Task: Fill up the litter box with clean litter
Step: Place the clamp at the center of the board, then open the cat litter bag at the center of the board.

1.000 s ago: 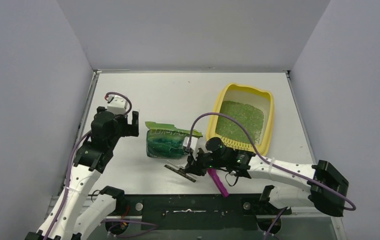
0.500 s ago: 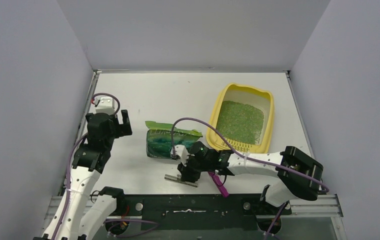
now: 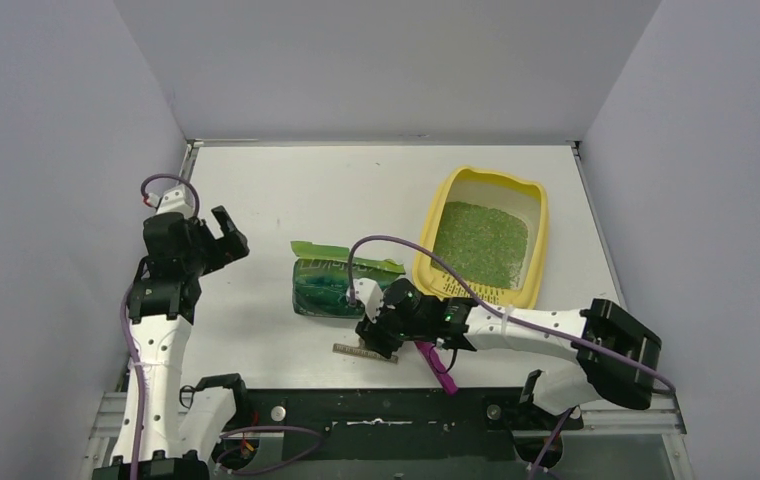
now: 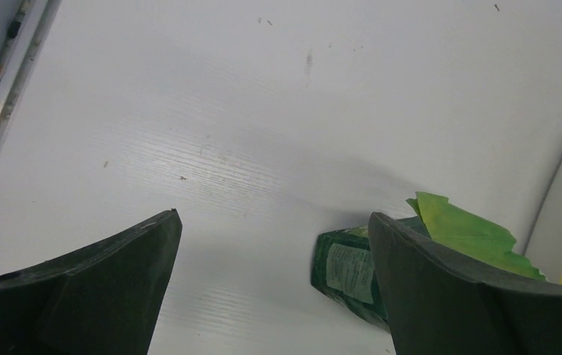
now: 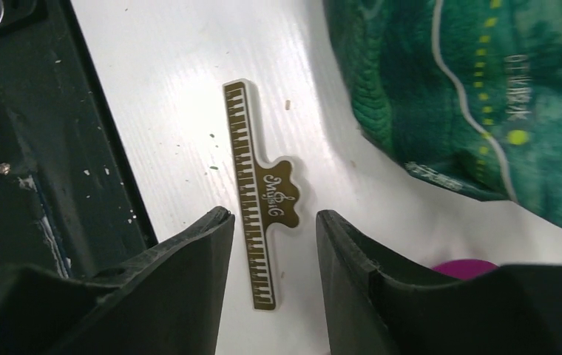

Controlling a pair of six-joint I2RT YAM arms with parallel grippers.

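Pale yellow plastic forms the litter box [image 3: 476,291], a rectangular tray with rounded corners, a raised rim and a slotted grate strip at its near end. It sits at the right of the white table [image 3: 356,190]. Fine light-green granules of clean litter [image 3: 481,240] cover its floor. A glossy dark-green bag [image 3: 334,285] lies on its side just left of the tray.

Right gripper [image 5: 272,214]: jaws apart, low over a flat brown clip [image 5: 276,194] printed with piano keys. The clip lies on the table between the fingertips; contact cannot be determined. A magenta scoop [image 3: 438,366] lies near the clip.

Left gripper [image 4: 272,216]: jaws spread wide, holding nothing, well apart from the tray.
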